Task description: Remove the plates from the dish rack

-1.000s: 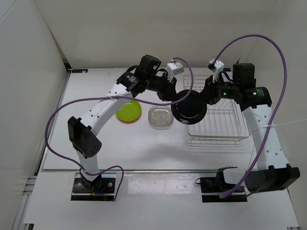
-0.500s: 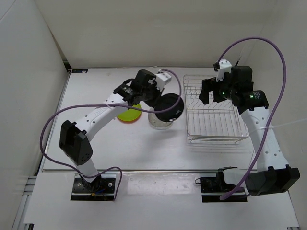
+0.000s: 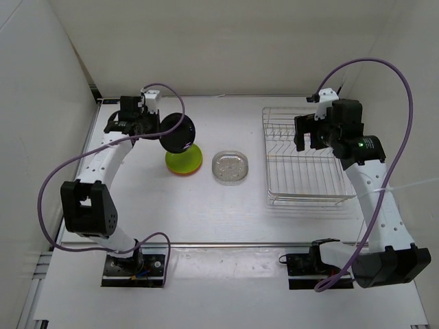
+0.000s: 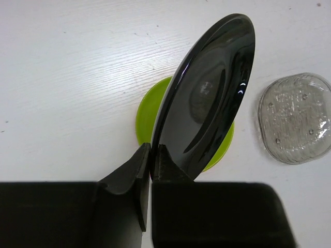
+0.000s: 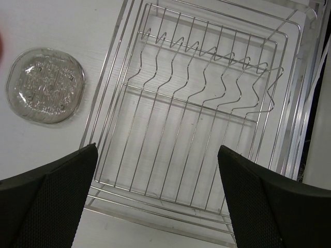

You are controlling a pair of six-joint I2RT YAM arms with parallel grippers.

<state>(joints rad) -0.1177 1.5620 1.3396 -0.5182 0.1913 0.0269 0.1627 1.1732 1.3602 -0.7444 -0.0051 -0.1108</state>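
1. Black plate [image 4: 207,98] is clamped by its rim in my left gripper [image 4: 153,151], tilted on edge above the lime green plate [image 4: 147,111].
2. My right gripper [image 5: 156,150] hangs spread wide over the dish rack [image 5: 201,103].
3. Clear plate [image 4: 296,118] lies flat on the table [image 3: 206,205] between the lime green plate and the dish rack.

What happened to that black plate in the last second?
A second ago both arms gripped the black plate at the dish rack's edge. The right jaws let go and now stand open over the rack; the left jaws, still shut on it, swung it leftward to above the lime green plate. The clear plate, green plate and rack stayed put.
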